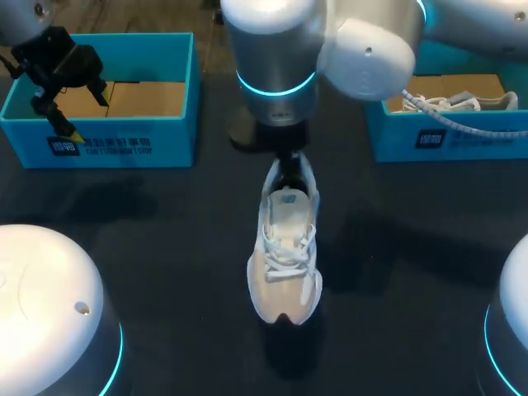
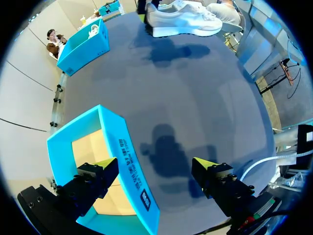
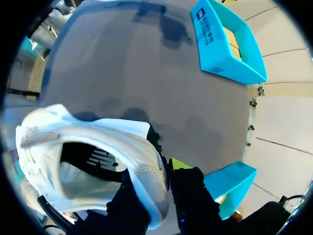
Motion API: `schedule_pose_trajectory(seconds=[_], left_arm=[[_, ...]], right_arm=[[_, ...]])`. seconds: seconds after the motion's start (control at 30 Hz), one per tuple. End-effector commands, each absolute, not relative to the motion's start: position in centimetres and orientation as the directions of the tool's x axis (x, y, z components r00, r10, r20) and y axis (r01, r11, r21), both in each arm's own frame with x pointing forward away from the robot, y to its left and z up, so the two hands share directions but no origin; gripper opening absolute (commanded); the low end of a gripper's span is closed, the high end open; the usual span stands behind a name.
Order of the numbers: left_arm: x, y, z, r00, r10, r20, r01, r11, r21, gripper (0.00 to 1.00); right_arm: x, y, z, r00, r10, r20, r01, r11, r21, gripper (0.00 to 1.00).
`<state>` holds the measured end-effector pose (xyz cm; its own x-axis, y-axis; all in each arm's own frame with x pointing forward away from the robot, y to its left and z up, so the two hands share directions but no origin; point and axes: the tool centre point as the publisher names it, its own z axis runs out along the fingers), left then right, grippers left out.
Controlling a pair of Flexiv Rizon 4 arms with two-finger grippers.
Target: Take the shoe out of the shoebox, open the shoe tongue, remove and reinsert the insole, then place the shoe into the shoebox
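Overhead: white sneaker (image 1: pixel 285 252), centre of counter (image 1: pixel 165 231), toe near, heel far; right tool (image 1: pixel 287 165) at heel; left tool (image 1: pixel 82 111) above far-left blue shoebox (image 1: pixel 99 153).
Left wrist: left tool (image 2: pixel 154 166) spread wide, empty, straddling shoebox (image 2: pixel 73 132) wall.
Right wrist: right tool (image 3: pixel 161 186) clamping sneaker (image 3: pixel 98 142) at heel collar.

- Shoe (image 1: pixel 285 252): white with white laces, pale cream panels over the toe, and a dark lining with a white mark inside.
- Table (image 1: pixel 165 239) under the shoe: plain dark grey.
- Shoebox (image 1: pixel 186 91) behind the shoe to its left: bright turquoise walls, tan cardboard floor, dark label with white print.
- Second shoebox (image 1: pixel 396 136) behind the shoe to its right: same turquoise, same dark label.
- Right arm (image 1: pixel 276 49) above the shoe's heel: silver-grey with a glowing cyan ring.
- Left gripper (image 2: pixel 155 165) and right gripper (image 3: pixel 159 182): black, with yellow tips.
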<state>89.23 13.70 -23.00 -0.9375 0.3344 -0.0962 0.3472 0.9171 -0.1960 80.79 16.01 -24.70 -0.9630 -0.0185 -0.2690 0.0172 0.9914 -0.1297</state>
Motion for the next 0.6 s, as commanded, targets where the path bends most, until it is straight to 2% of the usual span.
schedule_pose_trajectory(seconds=[0.03,0.17,0.27,0.6], left_arm=[[89.2,13.7,-23.0,-0.937,0.335,-0.095,0.348,0.917,-0.193,1.00],[89.2,13.7,-23.0,-0.937,0.335,-0.095,0.348,0.917,-0.193,1.00],[89.2,13.7,-23.0,-0.937,0.335,-0.095,0.348,0.917,-0.193,1.00],[89.2,13.7,-23.0,-0.937,0.335,-0.095,0.348,0.917,-0.193,1.00]], right_arm=[[83.1,13.4,-22.0,-0.957,-0.053,-0.287,-0.001,0.984,-0.178,0.00],[85.1,10.8,-19.7,-0.951,-0.079,-0.300,-0.010,0.974,-0.225,0.00],[86.4,8.8,-18.2,-0.941,-0.091,-0.326,-0.022,0.978,-0.209,0.00],[90.2,5.5,-13.9,-0.931,-0.132,-0.339,-0.033,0.959,-0.282,0.00]])
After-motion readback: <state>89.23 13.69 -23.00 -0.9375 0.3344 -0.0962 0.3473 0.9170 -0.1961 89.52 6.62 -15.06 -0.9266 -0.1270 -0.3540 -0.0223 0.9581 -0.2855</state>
